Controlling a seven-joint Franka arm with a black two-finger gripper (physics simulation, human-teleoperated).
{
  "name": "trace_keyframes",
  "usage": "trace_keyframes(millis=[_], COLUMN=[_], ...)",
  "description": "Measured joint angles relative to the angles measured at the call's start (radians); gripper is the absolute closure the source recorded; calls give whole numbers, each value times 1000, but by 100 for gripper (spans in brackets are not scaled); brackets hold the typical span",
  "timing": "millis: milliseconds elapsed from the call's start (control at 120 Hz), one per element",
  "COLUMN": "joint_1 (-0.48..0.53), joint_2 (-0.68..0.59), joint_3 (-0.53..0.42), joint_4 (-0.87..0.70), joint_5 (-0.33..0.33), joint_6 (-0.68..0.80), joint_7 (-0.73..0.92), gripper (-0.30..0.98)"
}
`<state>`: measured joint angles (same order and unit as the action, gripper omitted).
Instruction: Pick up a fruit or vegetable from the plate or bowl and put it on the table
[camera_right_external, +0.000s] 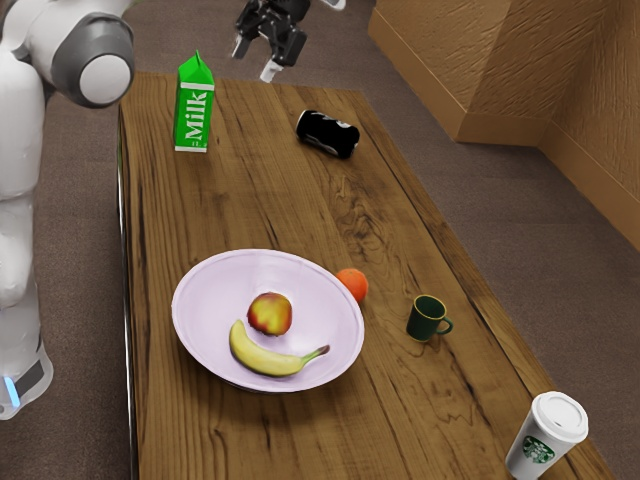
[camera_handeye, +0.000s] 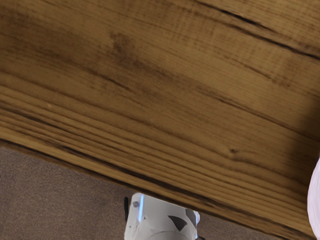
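Brown wood makes the table (camera_right_external: 250, 205), and the white arm (camera_right_external: 18, 150) stands along the exterior view's left. Take that view as a clock face centred on the pale lilac bowl (camera_right_external: 212, 300). The gripper (camera_right_external: 255, 58) hangs raised at twelve o'clock, well apart from the bowl; its fingers stand clearly parted with nothing between them. The milk carton (camera_right_external: 194, 110) is upright at eleven, the lidded cup (camera_right_external: 548, 430) near four, and the black can (camera_right_external: 328, 134) on its side toward one.

The fruit to lift lies inside the bowl, so from the gripper it is down at six o'clock, and lower. The banana (camera_right_external: 262, 358) curves across the bowl's near side, its long axis about half past nine to half past three, stem at the latter end; I judge it wants the fingers set across that line. The green mug (camera_right_external: 425, 318) is at three. The apple (camera_right_external: 270, 314), near the bowl's middle, looks the simpler, rounder pick. The orange (camera_right_external: 352, 285) is already on the table at two, just beside the rim.
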<state>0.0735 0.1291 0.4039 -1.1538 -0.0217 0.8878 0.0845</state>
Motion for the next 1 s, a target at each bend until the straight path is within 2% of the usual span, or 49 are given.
trace_keyframes(millis=[92, 200, 225, 300, 342, 467, 667, 775, 917, 1000], joint_1=[-15, -4, 1, -86, -128, -150, -156, -161, -256, -261], joint_2=[1, 1, -4, -40, -24, 41, 64, 66, -156, -293], joint_3=[9, 16, 9, -31, -56, -173, -210, -203, -128, -110], joint_4=[-10, -12, 41, 208, 212, 203, 173, 48, -468, -683], joint_5=[-3, -22, -15, 31, 45, 42, -31, -42, -53, -58], joint_6=[141, 243, 254, 274, 283, 345, 376, 392, 539, 631], joint_7=[24, 47, 52, 65, 72, 87, 109, 124, 141, 148], gripper=[2, 2, 2, 2, 2, 2, 2, 2, 2, 2])
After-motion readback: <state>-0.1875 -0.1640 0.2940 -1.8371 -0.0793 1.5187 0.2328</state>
